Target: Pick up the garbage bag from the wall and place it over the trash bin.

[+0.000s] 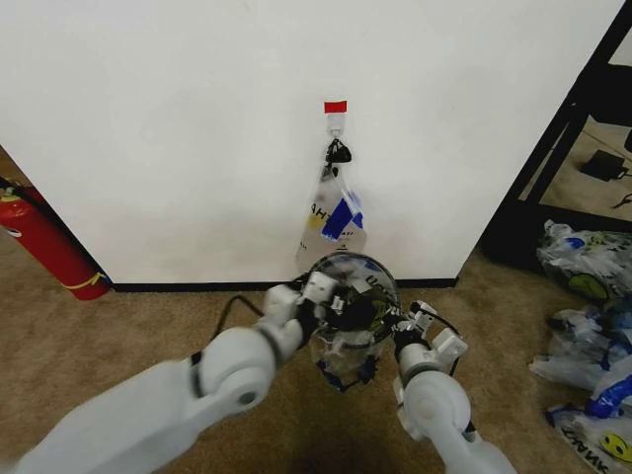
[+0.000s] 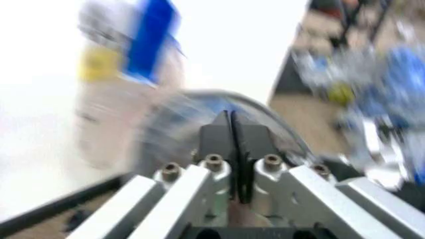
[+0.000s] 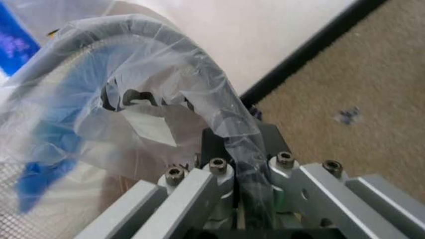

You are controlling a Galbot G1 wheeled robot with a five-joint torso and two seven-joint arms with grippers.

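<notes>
the left tool (image 1: 331,296) is clenched, its jaws pressed together above the middle of the trash bin (image 1: 380,272). the right tool (image 1: 407,324) is clamped on a twisted strip of the garbage bag (image 3: 199,89), which is stretched over the bin's mouth on the carpet just before the wall (image 1: 178,118). another printed bag (image 1: 334,217) hangs from a hook (image 1: 336,125) under red tape (image 1: 336,106).

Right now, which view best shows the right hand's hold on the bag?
The right wrist view: the right hand is shut on the bag's edge. The head view shows it small; the left wrist view shows only blurred plastic.
</notes>
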